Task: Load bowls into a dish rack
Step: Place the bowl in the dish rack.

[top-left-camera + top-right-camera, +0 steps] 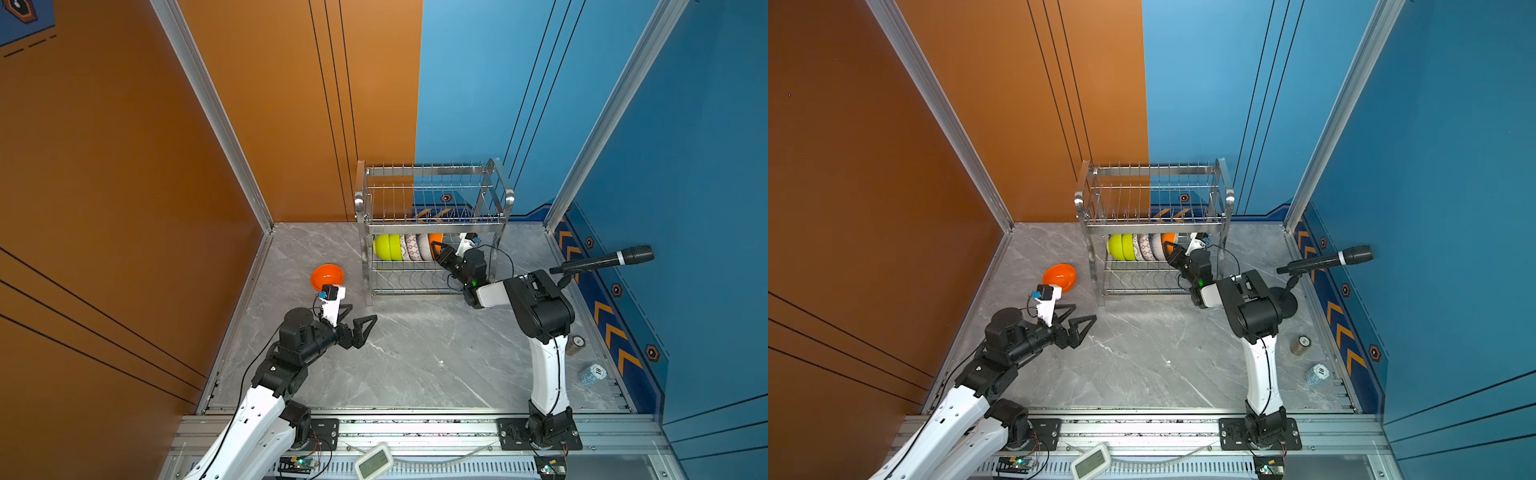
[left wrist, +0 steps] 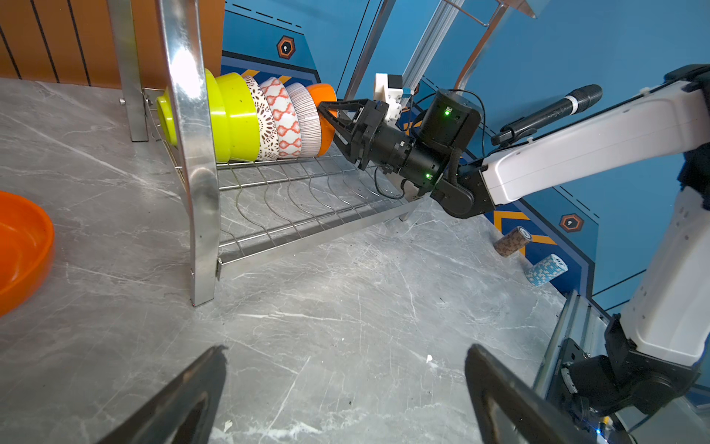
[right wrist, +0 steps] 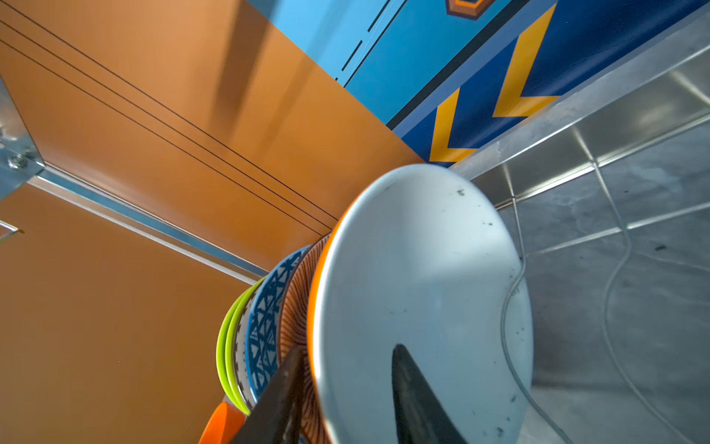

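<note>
The steel dish rack stands at the back of the table. Several bowls stand on edge in a row on its lower tier: lime-green, patterned, then one that is orange outside and white inside. My right gripper reaches into that tier; its jaws stand apart astride this last bowl's rim, one finger inside, one outside. An orange bowl lies on the table left of the rack. My left gripper hangs open and empty beside it.
A black microphone on a stand with a round base juts out at the right wall. Two small chip stacks lie near the right edge. A white device rests on the front rail.
</note>
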Robot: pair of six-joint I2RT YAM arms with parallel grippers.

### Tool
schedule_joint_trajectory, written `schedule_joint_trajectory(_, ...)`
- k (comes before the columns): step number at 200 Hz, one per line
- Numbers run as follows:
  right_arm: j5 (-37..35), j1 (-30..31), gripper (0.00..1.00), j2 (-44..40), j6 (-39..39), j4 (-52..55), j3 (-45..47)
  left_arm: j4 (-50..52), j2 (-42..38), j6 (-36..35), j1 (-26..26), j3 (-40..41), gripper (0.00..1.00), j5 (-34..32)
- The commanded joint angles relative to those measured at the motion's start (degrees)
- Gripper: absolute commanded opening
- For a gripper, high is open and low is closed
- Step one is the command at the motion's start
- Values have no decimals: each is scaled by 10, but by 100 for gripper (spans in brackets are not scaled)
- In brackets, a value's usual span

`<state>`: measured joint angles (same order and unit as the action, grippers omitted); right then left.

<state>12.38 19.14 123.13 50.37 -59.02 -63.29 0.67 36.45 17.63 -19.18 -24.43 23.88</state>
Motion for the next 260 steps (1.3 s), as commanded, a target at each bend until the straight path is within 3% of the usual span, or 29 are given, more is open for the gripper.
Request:
schedule_joint_trajectory(1,-34,6,43,-36,-34,31,11,22,-5,0,3,-11,98,-22)
schedule_joint_trajectory(38,-60,18,51,-65,-62,56,22,65,-12,-1,13,-28,98,-79)
schedule_joint_trajectory(92,-129,42,55,-107,-123,145,27,144,-27,-1,37,-45,98,-200)
schedule_joint_trajectory(134,-181,49,54,-132,-153,220,25,148,-30,1,51,-44,98,-209)
schedule_joint_trajectory(260,-227,59,55,-170,-201,302,27,156,-19,7,76,-48,98,-230)
